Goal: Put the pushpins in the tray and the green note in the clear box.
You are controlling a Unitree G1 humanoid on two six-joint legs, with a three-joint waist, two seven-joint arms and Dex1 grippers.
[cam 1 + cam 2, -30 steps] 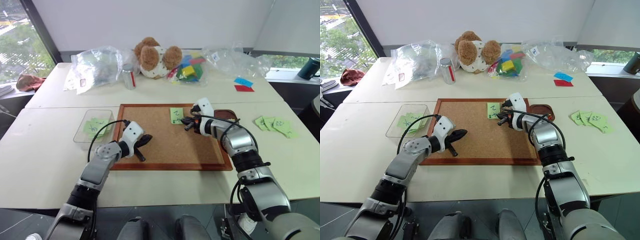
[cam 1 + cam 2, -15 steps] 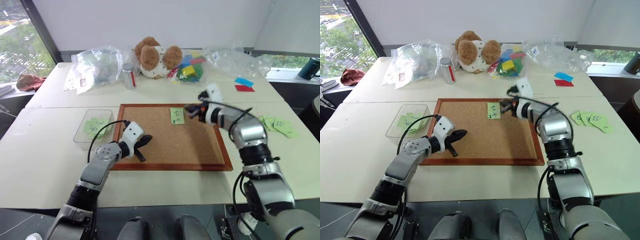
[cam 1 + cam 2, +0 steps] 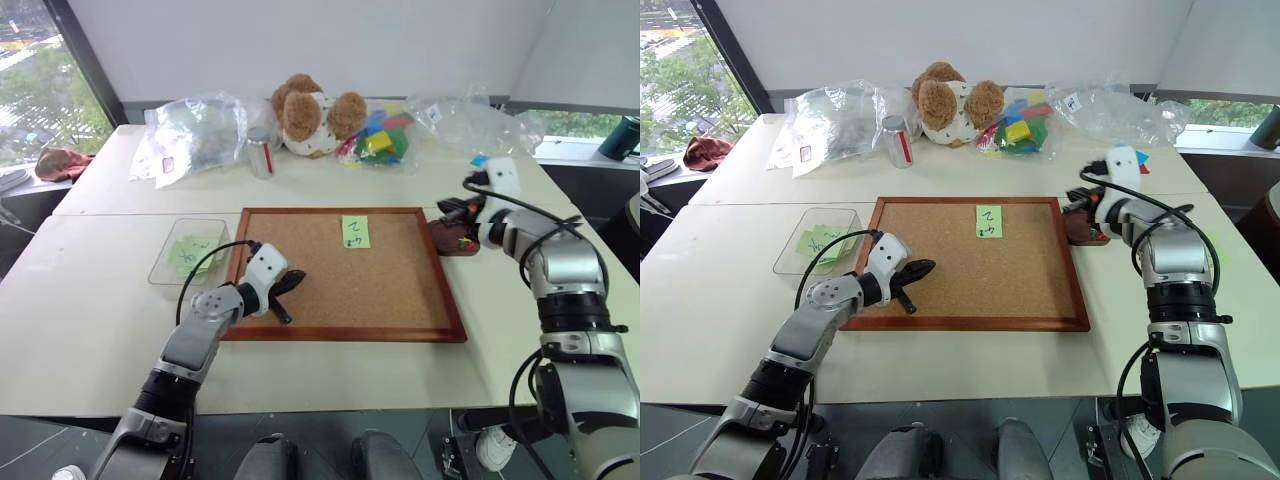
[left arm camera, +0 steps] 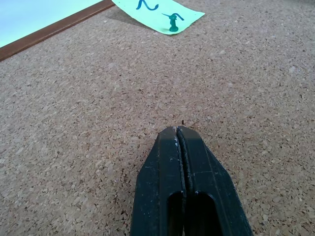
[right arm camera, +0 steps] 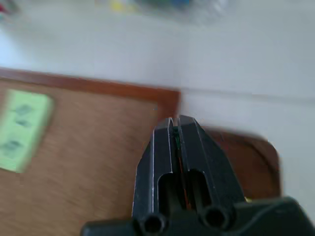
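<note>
Listing: green note [image 3: 355,231] on cork board [image 3: 400,300], 1 pushpin [image 4: 173,23] in it | tray [image 3: 452,240] beside board | clear box [image 3: 180,262] left | left gripper [image 3: 291,283], right gripper [image 3: 449,211] jaws pressed together, right over tray

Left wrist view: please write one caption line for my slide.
Shut left gripper above the cork board, with the green note pinned ahead.

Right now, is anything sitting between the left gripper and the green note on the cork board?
Nothing visible does. The left gripper is shut over bare cork board, and open cork runs from it to the green note. One green pushpin is in the note.
</note>
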